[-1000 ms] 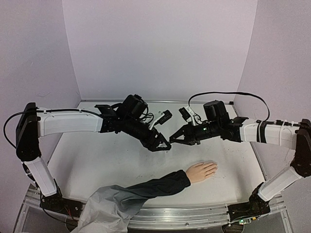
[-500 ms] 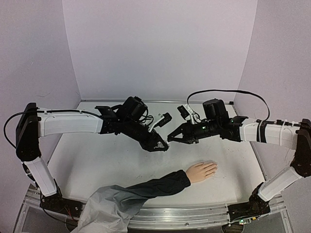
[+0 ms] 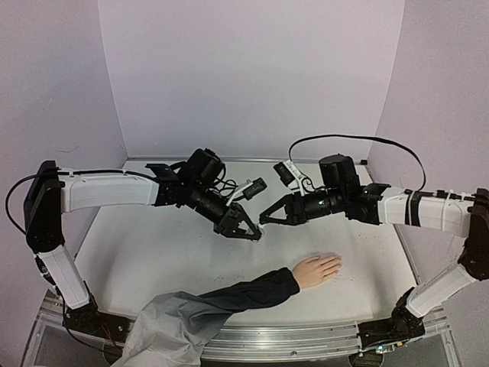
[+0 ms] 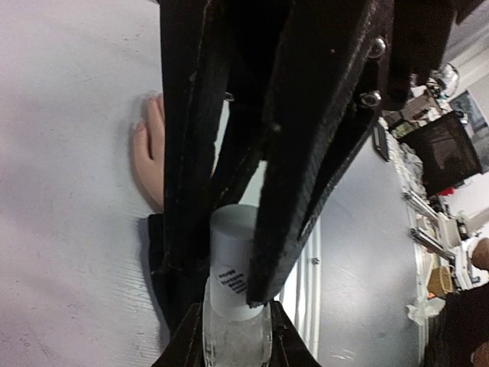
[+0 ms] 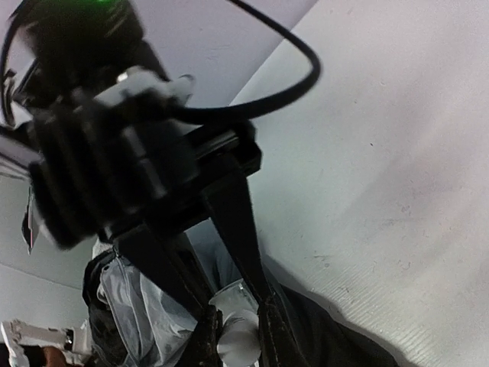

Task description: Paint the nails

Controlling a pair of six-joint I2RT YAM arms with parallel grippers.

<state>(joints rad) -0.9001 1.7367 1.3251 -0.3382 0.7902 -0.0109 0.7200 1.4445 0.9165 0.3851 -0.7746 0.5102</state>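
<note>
Scene: your two arms meet tip to tip in the air over the middle of the bench [image 3: 153, 252], holding one small bottle between them.
Left end effector [image 3: 254, 233]: pressed together on the clear bottle; the left wrist view shows a finger against each side of it.
Right end effector [image 3: 263, 220]: pinching the white cap, so cap and bottle are held from opposite ends.
Mannequin hand [image 3: 315, 270]: lies flat on the bench, near and to the right of the bottle, well apart from both end effectors and below them. A dark sleeve [image 3: 248, 293] trails from its wrist to the near left.
Nails [image 3: 337, 264]: at the right-hand end of the hand, skin-toned and too small to pick out one by one.
Long axis: the hand runs left to right, fingertips pointing right and a touch far.
Which arm: the hand sits on the right arm's side, and the right end effector holds the cap, so it probably has to make the reach.
Coming move: likely you part cap from bottle, then travel near, right and down, arriving along the fingers.
Risk: the bottle could tip if the left grip turns.
</note>
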